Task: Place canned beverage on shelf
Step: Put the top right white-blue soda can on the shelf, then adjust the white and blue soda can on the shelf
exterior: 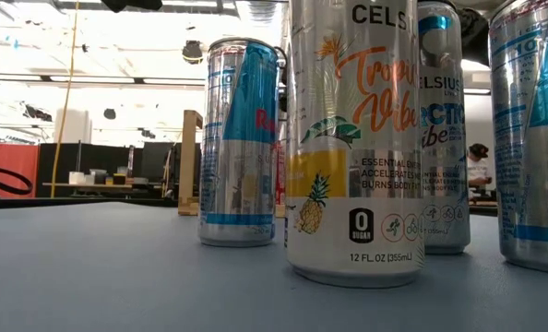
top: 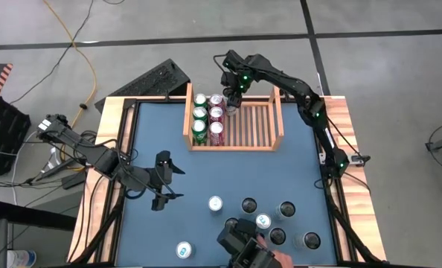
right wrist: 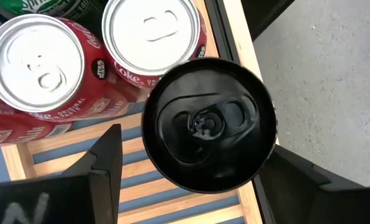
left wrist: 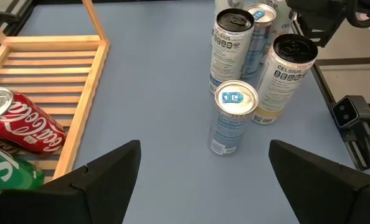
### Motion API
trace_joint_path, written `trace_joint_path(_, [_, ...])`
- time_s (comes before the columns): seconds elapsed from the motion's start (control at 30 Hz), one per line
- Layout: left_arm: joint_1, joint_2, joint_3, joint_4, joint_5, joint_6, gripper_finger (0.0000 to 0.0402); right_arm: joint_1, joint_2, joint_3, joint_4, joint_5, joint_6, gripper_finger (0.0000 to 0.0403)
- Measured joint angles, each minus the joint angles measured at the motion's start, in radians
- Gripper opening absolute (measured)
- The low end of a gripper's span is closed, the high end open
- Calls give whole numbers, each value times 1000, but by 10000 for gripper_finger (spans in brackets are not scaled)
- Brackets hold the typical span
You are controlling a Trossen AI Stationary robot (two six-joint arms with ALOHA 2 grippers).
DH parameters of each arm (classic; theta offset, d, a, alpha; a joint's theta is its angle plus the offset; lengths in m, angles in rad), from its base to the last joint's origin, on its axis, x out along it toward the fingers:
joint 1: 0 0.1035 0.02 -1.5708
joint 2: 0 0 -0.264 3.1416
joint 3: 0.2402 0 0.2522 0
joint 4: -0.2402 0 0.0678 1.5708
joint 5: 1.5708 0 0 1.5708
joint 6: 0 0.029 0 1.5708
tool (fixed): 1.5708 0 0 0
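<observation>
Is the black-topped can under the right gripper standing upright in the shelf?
Upright: the black-topped can shows its full round lid, standing on the shelf slats.

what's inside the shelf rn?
In the shelf: three green cans, three red Coke cans, and a black-topped can between the right gripper's open fingers. Its label is hidden.

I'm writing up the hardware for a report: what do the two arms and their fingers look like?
Both are black, jointed arms of slim links and bulkier joint housings. The right arm shows small green lights at several joints; black cables trail from the left arm at the table edge. The left gripper and right gripper each end in two flat, wedge-shaped matte-black fingers.
</observation>
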Motion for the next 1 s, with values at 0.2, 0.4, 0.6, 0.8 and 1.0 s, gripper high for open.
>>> trace_joint_path(0.2, [0, 0, 0, 0, 6, -5, 341, -1, -14, -1, -25, 1, 1, 269])
trace_joint_path(0.4, [0, 0, 0, 9, 10, 0, 341, -1, -89, -1, -82, 1, 4, 270])
trace_joint_path(0.6, [0, 0, 0, 24, 33, 5, 341, 6, -197, 0, -156, 1, 9, 270])
trace_joint_path(0.8, [0, 0, 0, 56, 48, -6, 341, 11, -270, 1, -173, -1, 8, 270])
trace_joint_path(1.0, [0, 0, 0, 105, 67, -26, 341, 10, -309, 1, -305, -44, 4, 270])
